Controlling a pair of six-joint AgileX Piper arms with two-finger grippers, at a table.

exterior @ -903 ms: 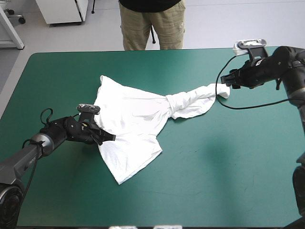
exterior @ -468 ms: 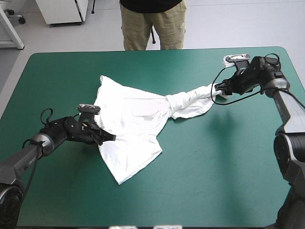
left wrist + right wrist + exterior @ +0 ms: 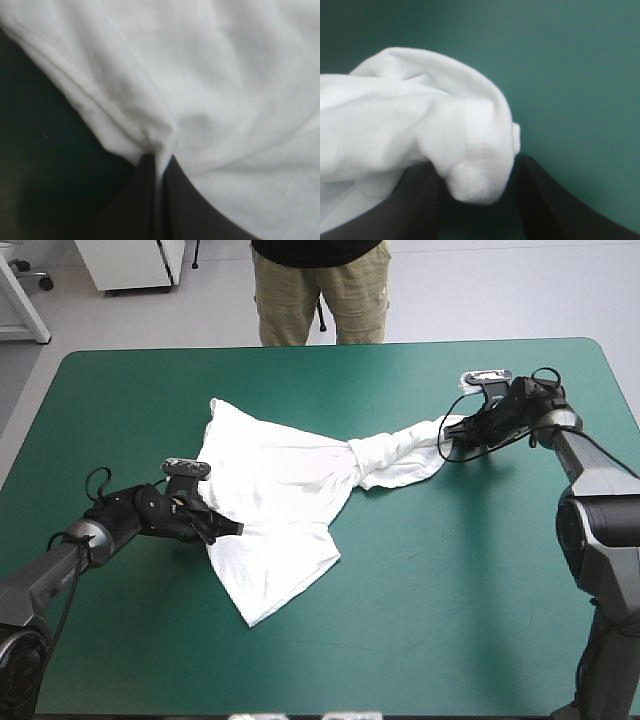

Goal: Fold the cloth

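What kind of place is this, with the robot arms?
Probably a robot lab: one table with a teal-green cover, a left gripper and a right gripper on arms, and a white T-shirt between them.

The left arm (image 3: pixel 60 562) stretches out low, and the left gripper (image 3: pixel 159 161) has its black fingers pressed into a pointed arch, with a fold of the T-shirt (image 3: pixel 225 75) nipped between them. The right arm (image 3: pixel 590 465) reaches in with its elbow bent. The right gripper (image 3: pixel 476 170) has its fingers spread apart, with a hemmed end of the T-shirt between them.
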